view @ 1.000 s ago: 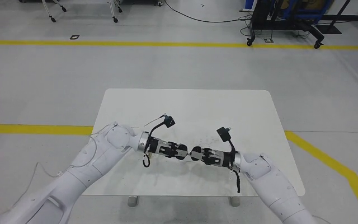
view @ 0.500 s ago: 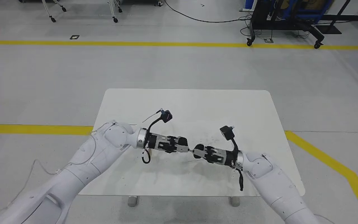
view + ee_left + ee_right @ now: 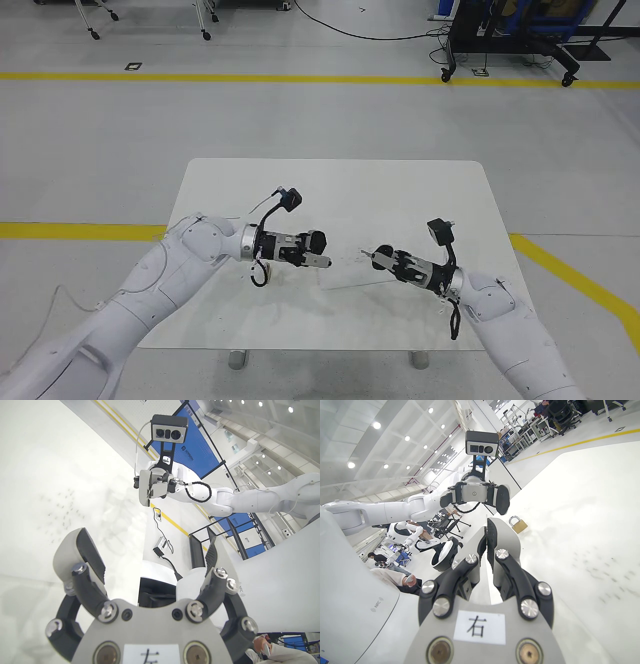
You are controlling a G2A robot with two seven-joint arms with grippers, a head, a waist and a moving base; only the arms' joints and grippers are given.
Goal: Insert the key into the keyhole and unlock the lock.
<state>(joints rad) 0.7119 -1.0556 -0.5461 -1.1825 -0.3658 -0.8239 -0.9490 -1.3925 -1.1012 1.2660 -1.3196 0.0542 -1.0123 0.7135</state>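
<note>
The left gripper (image 3: 147,545) hangs over the middle of the tabletop (image 3: 420,190), somewhat nearer its front edge. Its jaws are spread wide with nothing between them. The right gripper (image 3: 487,527) faces it from nearby, a small gap apart, with its pads pressed together. A thin metal sliver (image 3: 486,518) sticks out from between them. It is seen edge-on and is probably the key, though the view is too poor to be sure. The padlock (image 3: 518,524), with a brass body and a silver shackle, lies on the tabletop below the left gripper, touching neither gripper. Dark scuff marks (image 3: 602,565) speckle the tabletop beside the right gripper.
</note>
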